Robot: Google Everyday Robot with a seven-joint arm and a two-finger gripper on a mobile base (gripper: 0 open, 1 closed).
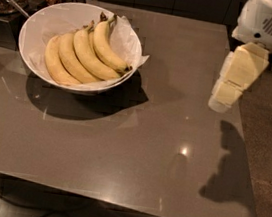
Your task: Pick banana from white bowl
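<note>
Banana (106, 50), dark-tipped, in white bowl (22, 39)
Gripper (222, 96) well to its right, fully open — tip end nearer, stem farther.

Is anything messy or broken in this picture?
Nothing spilled or broken. Only the paper pokes crookedly over the bowl's right rim. The bananas lie neatly inside. The claw hangs above the table's right edge, far from the bowl.
</note>
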